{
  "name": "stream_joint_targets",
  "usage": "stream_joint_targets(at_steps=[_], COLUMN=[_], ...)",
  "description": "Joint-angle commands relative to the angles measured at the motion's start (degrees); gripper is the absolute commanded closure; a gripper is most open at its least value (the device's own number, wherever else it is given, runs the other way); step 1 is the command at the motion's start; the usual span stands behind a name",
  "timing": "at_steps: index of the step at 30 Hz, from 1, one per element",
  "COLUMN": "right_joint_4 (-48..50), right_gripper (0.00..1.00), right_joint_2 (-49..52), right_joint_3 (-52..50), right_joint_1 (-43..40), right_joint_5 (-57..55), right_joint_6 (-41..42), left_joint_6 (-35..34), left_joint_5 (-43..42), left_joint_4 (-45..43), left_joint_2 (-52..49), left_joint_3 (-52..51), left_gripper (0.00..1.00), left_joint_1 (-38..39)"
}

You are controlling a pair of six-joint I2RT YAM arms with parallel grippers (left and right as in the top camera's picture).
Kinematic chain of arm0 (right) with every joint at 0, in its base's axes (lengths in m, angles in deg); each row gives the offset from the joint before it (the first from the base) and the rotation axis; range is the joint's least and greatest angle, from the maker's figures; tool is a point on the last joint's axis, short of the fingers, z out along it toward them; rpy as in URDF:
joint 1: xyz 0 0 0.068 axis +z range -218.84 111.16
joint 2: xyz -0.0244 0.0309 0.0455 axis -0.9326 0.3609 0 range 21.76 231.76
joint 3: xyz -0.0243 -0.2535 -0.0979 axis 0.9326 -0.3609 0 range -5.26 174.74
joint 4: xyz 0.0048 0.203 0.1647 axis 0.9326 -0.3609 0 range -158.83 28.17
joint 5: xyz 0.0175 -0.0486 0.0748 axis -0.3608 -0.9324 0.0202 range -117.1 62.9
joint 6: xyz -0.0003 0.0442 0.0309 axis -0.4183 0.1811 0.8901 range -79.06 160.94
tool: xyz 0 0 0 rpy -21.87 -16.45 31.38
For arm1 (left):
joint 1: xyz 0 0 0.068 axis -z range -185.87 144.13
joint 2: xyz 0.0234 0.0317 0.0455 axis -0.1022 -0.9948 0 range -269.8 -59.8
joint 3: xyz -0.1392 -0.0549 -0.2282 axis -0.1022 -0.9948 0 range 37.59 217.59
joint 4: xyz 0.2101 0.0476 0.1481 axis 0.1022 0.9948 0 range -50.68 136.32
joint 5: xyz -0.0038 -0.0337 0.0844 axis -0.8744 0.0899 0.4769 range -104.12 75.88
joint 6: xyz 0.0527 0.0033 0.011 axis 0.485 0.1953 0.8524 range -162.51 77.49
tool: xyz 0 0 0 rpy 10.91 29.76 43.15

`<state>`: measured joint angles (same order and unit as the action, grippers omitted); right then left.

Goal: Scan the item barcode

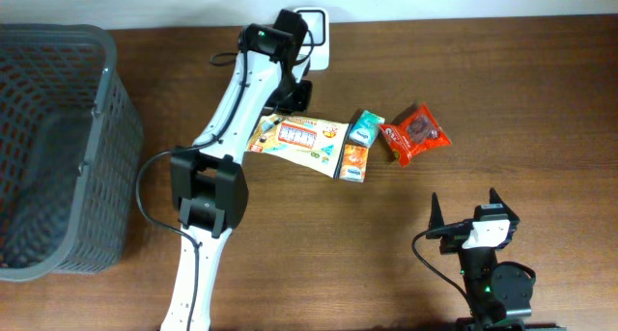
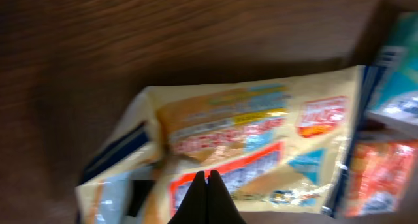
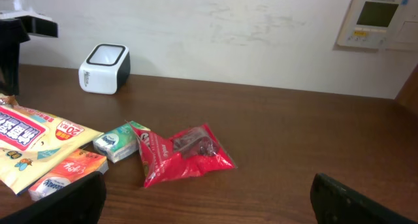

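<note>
The left gripper (image 2: 208,176) is pressed together on the yellow packet (image 2: 261,132); the right gripper (image 3: 209,201) is spread wide, holding nothing.
The packet lies on the table (image 1: 521,80) right under the left gripper's tips, running away toward the smaller packs (image 1: 359,143). Blur hides whether a fold is pinched. The scanner (image 1: 317,27) sits just behind that gripper, half covered by the left arm (image 1: 232,109), which is stretched far out with its wrist tipped down.

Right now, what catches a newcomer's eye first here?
The left end effector is shut on the yellow packet at mid-table, with a red pack to the packet's right. A big grey basket fills the left edge, and the white scanner stands at the back by the wall.
</note>
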<state>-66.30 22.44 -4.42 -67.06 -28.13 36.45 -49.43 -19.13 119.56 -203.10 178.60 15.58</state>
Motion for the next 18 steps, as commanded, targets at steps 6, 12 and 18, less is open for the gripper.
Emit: stream_joint_targets(at_steps=[6,12,18], right_joint_4=[-0.2,-0.2,-0.2], right_gripper=[0.02,0.02,0.02], right_joint_2=[-0.4,-0.4,-0.4], right_joint_3=[-0.5,-0.5,-0.5], right_joint_1=[-0.3,-0.3,-0.3], right_joint_5=[-0.1,-0.1,-0.1], right_joint_6=[0.3,0.3,0.3], left_joint_6=[-7.2,-9.6,-10.7], left_joint_5=[27.7,28.1,28.4], left_joint_4=[-14.7,-4.2,-0.1], left_joint_2=[-0.2,5.8,1.0], left_joint_3=[-17.1,-1.9,-9.3], left_gripper=[1.0,1.0,0.99], left_joint_1=[-0.6,1.2,1.1])
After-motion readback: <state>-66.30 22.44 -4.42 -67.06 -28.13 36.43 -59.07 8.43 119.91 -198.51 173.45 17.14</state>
